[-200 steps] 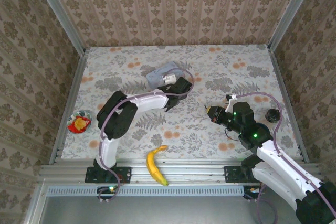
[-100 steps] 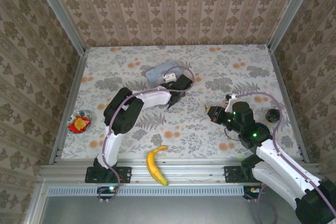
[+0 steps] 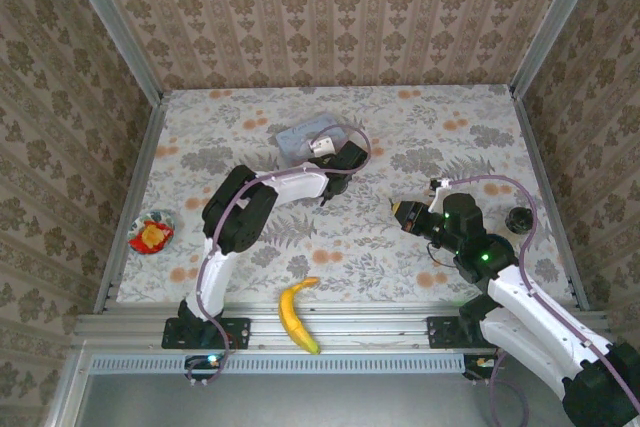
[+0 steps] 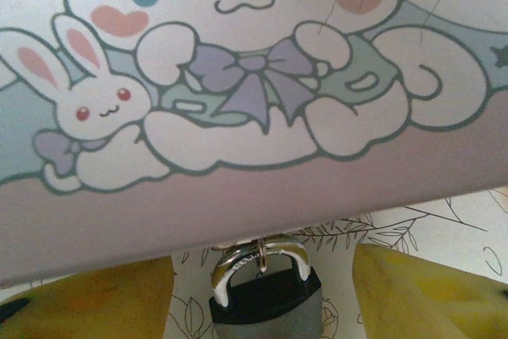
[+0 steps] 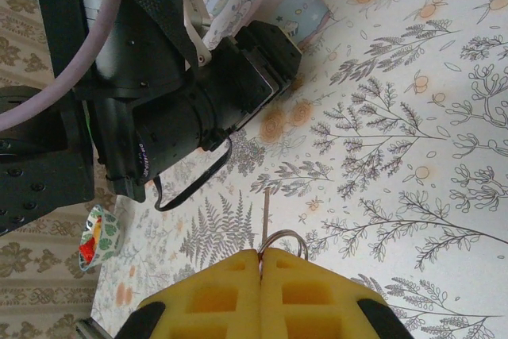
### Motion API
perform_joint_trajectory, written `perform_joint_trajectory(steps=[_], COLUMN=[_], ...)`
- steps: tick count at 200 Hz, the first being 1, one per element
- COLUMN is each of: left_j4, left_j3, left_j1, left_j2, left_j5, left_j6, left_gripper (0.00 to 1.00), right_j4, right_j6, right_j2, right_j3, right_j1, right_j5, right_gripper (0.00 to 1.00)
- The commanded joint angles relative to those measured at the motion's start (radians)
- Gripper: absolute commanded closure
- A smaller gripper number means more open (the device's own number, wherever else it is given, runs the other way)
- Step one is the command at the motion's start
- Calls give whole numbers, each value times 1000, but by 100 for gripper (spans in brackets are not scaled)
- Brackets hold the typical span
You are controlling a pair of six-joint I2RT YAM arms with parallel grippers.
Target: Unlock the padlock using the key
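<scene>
Pale tin (image 4: 254, 77) over the padlock (image 4: 266, 301) between gaping left jaws; key (image 5: 265, 213) tight in right jaws.

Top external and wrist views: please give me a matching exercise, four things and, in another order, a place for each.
1 padlock
2 key
3 banana
4 tin

A near edge of the table
B between the fingers of the left gripper
C far half, rabbit print on it
D pinched in the right gripper

Pairs: 1-B, 2-D, 3-A, 4-C
</scene>
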Motion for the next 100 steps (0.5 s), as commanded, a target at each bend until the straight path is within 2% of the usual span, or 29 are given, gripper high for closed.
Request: perform_joint_trajectory(steps=[1,21,100], left_j4=[-34,-31,3], left_j3=[37,37,40], left_j1=[7,7,18], left_j2=[33,44,70], left_j5=[-55,-62,-60], left_j6=[-15,-15,2], left_gripper=[41,46,45], right_j4=[22,26,29], right_j6=[12,13,9], right_j2=[-2,-1,4], right_j3=[1,-3,-4], right_j1=[-5,-5,-5], right_j5=[8,8,9], right_gripper=[100,100,100])
